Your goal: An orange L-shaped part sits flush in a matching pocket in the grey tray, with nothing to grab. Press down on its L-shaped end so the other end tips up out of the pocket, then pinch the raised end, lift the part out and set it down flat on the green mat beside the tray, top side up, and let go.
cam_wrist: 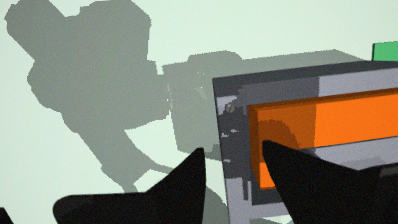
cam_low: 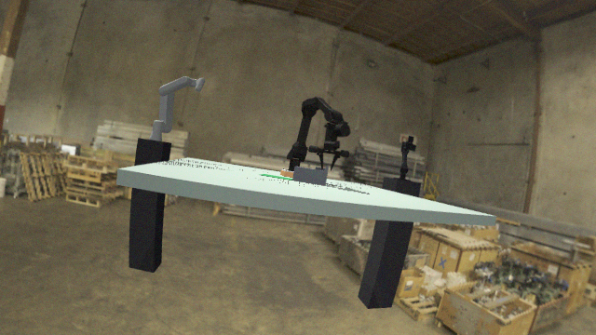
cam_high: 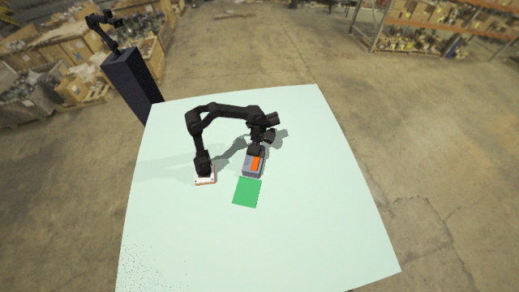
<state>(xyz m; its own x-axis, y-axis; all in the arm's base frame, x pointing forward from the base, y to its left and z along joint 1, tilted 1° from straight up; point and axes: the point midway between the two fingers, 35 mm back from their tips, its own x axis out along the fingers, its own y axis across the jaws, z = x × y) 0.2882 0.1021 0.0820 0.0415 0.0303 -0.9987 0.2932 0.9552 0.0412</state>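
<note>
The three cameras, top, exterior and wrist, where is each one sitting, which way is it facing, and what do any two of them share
Top: high above the table's near edge, looking down; shows the whole arm, the grey tray and the green mat.
Exterior: low, off the table's side, looking level across it; shows the arm bent over the tray.
Wrist: on the arm behind the gripper, looking down past both partly closed, empty fingers at the orange part.
Shared: top and wrist both see the orange part in the tray and the mat.
</note>
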